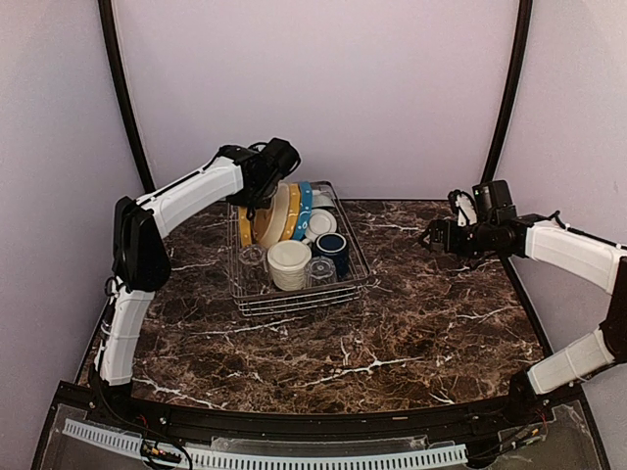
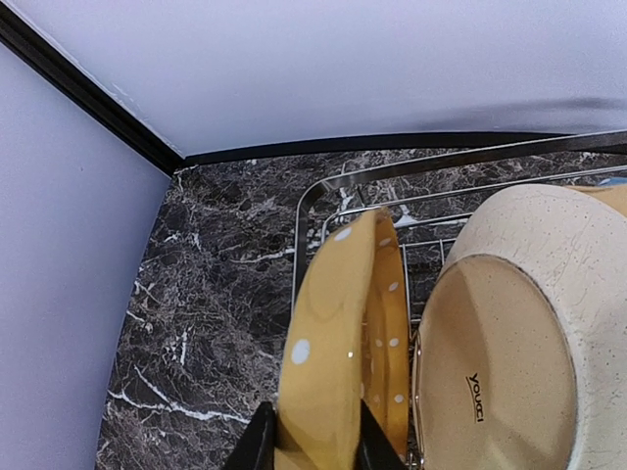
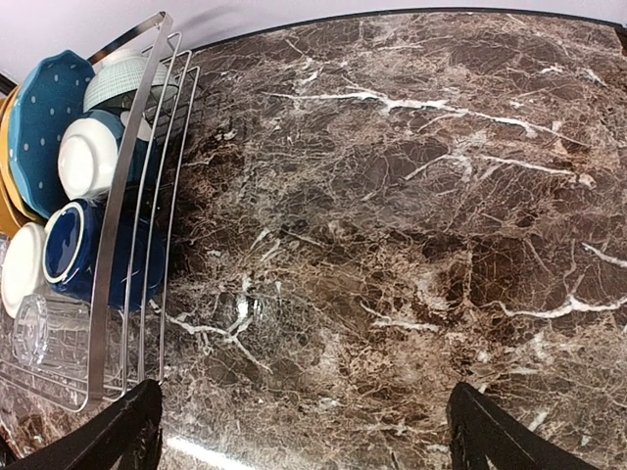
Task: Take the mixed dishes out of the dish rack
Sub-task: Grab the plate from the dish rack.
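Observation:
The dish rack [image 1: 299, 302] stands at the back left of the marble table. My left gripper [image 1: 257, 201] is shut on the rim of the yellow dotted plate [image 2: 328, 333], which stands on edge at the rack's left end [image 2: 333, 186]. A large cream dish [image 2: 509, 333] stands beside it. The rack also holds a blue dotted plate [image 1: 305, 208], a white bowl [image 1: 289, 262], a dark blue mug [image 3: 78, 250] and a clear glass [image 3: 39, 333]. My right gripper [image 1: 431, 238] is open and empty above bare table, to the right of the rack [image 3: 122, 196].
The dark marble table [image 1: 411, 323] stretches in front of and to the right of the rack. White walls with black posts close in the back and sides. The rack's left side sits near the left wall [image 2: 59, 294].

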Motion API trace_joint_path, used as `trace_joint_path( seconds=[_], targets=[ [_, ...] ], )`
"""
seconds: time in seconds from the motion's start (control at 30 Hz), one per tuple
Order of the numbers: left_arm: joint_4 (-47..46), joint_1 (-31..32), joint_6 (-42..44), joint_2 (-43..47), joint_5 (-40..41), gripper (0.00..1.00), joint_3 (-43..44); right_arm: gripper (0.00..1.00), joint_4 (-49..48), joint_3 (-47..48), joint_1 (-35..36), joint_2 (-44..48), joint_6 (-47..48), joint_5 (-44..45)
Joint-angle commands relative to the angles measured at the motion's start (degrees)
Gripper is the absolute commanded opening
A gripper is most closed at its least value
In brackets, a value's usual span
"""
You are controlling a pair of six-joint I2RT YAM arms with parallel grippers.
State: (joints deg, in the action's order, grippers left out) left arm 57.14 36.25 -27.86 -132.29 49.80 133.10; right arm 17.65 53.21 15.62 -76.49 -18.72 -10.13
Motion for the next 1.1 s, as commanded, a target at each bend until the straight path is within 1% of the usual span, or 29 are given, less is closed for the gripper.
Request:
trace_joint_path(
  seconds=[0.0, 0.03, 0.1, 0.23, 0.53, 1.07],
  targets=[
    [1.0, 1.4, 2.0, 2.4, 1.7, 0.06, 4.3, 0.99, -0.3, -0.9, 0.3, 1.5, -0.3, 1.2],
    [1.1, 1.6, 2.5, 2.5, 1.9, 0.03, 5.0, 0.99, -0.3, -0.9, 0.2, 1.6, -0.3, 1.2],
    [1.3, 2.1, 3.1, 2.7, 2.6, 0.01, 6.1, 0.99, -0.5, -0.9, 0.2, 1.6, -0.3, 1.4],
    [0.8, 3.1, 5.1, 3.4, 4.8, 0.01, 7.6, 0.99, -0.5, -1.0, 0.3, 1.5, -0.6, 1.7],
    [-0.5, 4.8, 9.6, 5.3, 8.7, 0.01, 8.0, 0.99, -1.1, -1.4, 0.3, 1.1, -1.0, 1.8],
    [-1.9, 5.0, 12.8, 11.7, 5.4, 0.01, 7.9, 0.99, -2.8, -2.0, 0.3, -1.4, -2.5, 0.7]
  ],
)
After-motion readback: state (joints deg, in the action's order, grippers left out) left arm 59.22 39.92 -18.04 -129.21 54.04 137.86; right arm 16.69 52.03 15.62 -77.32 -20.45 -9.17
